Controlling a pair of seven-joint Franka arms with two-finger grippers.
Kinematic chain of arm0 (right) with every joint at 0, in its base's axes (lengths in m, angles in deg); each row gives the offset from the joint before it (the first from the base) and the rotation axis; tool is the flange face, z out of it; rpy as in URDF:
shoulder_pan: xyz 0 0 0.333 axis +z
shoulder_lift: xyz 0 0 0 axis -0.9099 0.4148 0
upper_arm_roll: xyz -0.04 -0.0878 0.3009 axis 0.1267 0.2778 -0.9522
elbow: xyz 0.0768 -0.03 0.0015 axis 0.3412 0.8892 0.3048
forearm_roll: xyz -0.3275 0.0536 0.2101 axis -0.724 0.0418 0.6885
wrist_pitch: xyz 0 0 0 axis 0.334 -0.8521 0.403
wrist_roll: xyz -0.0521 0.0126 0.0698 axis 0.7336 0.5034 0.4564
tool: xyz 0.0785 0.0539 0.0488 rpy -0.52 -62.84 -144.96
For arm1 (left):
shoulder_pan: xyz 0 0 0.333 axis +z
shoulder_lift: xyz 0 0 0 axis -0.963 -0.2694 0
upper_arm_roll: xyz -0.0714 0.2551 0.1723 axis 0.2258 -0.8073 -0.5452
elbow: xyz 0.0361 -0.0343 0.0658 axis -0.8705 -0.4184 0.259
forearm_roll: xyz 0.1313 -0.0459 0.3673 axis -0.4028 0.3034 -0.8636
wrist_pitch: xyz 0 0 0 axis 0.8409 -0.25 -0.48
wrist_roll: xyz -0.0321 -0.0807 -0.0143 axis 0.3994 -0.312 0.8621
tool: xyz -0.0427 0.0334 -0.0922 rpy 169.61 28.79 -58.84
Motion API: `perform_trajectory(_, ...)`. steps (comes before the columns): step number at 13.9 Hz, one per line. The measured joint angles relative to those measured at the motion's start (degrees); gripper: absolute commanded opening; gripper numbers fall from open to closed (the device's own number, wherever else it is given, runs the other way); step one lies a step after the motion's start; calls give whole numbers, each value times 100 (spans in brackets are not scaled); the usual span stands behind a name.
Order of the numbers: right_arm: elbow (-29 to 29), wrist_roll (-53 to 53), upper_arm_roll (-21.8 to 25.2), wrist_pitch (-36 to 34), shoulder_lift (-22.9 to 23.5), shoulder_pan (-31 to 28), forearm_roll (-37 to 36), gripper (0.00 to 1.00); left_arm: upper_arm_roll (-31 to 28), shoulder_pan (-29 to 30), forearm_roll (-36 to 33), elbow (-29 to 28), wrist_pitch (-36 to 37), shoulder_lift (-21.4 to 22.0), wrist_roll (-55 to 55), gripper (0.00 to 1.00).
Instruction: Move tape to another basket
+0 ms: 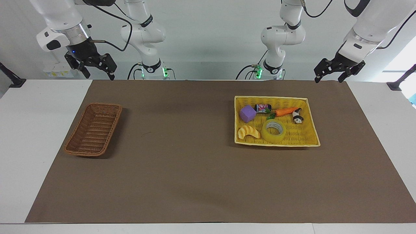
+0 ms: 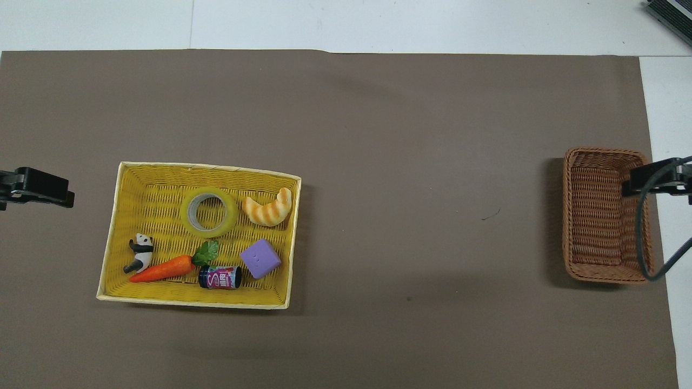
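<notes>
Brown mat on white table | tape in yellow tray | both pincers wide, raised

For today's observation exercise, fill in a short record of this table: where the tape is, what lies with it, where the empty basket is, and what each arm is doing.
tape: flat in the yellow tray, at the part farther from the robots
beside the tape: croissant
also in tray: purple block, carrot, panda, small can
brown basket: empty, toward the right arm's end
left gripper: raised, jaws open, waiting
right gripper: raised, jaws open, waiting
task progress: not started
</notes>
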Motion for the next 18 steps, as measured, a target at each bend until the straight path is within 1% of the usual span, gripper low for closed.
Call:
perform_trajectory(10,15,0,0,-7,-1,0,0,100,-4,2,0,-28,-77,1,-7,100)
perform_trajectory(18,17,0,0,-7,-10,-1,0,100,13,-4,0,-406,-444,31,-7,100)
